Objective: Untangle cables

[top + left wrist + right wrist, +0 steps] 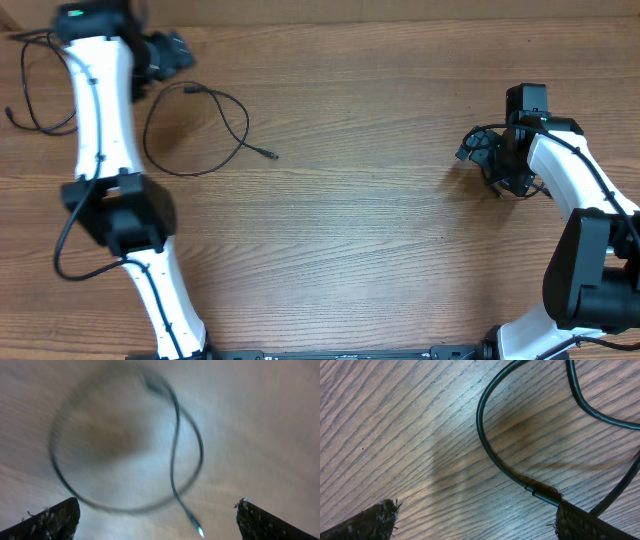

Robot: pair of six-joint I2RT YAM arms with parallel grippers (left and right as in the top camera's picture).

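Cables lie in three separate places on the wooden table [380, 230]. The looped cord [147, 135] rests on the left half, just beside the left arm [100, 110], with its plug end [270, 155] pointing toward the table's middle. In the blurred left wrist view this loop crosses over itself twice. The second cord [23, 80] lies in loose curves at the far left edge, on the other side of that arm. The third cord [480, 425] is bunched at the right side, under the right arm [570, 170]. In the right wrist view it makes a wide curve on the wood, and its connector sleeve [542, 492] ends just beside one finger; contact cannot be confirmed. The left gripper [157, 504] hangs above the looped cord, fingers spread wide and nothing between them. The right gripper [476, 505] sits low over the third cord, fingers likewise far apart and clamping nothing.
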